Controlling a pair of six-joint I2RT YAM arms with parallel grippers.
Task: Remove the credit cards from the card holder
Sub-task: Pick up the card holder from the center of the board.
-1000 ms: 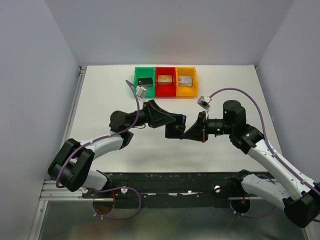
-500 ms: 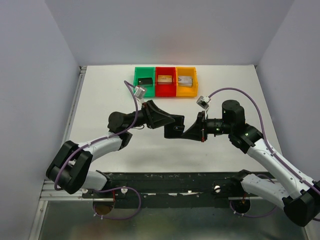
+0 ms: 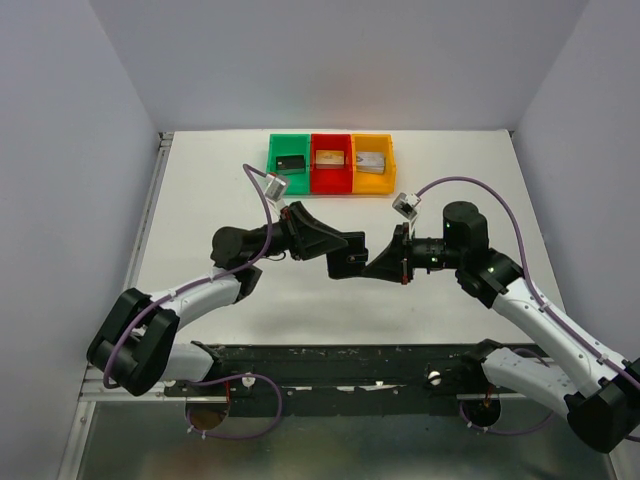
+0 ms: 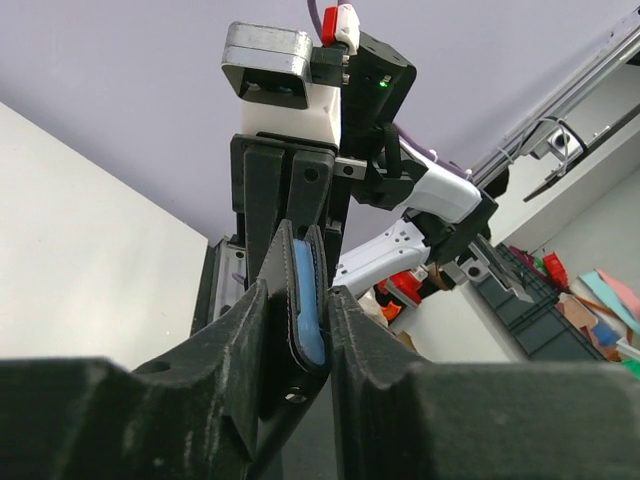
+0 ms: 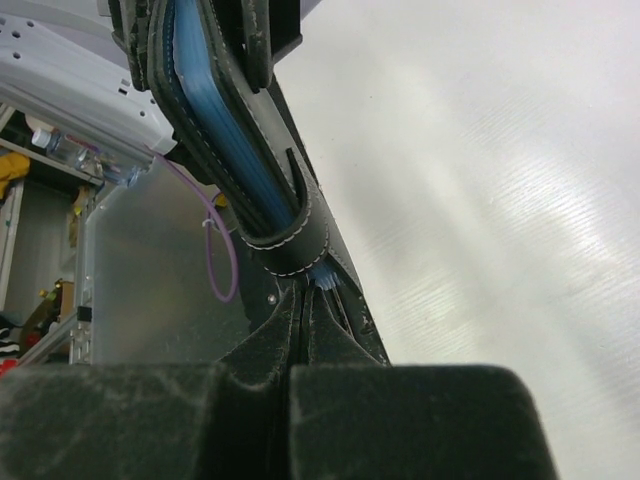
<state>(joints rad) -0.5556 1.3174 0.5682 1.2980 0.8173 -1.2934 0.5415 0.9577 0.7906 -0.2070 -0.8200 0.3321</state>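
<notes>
The small flat black bifold card holder (image 3: 349,263) hangs in the air above the white worktop (image 3: 200,200), between the two arms. My right hand (image 5: 303,312) is clamped fully shut on its lower edge. My left hand (image 4: 298,300) stands part-way apart astride it, fingers (image 4: 240,340) right against the leather; whether they pinch I cannot tell. I'd hold the right grip steady, take only one flap with the left and peel it aside gently, so the bluish pockets (image 5: 215,130) face a camera. No credit cards show plainly, so squeezing both flaps together would be a mistake.
</notes>
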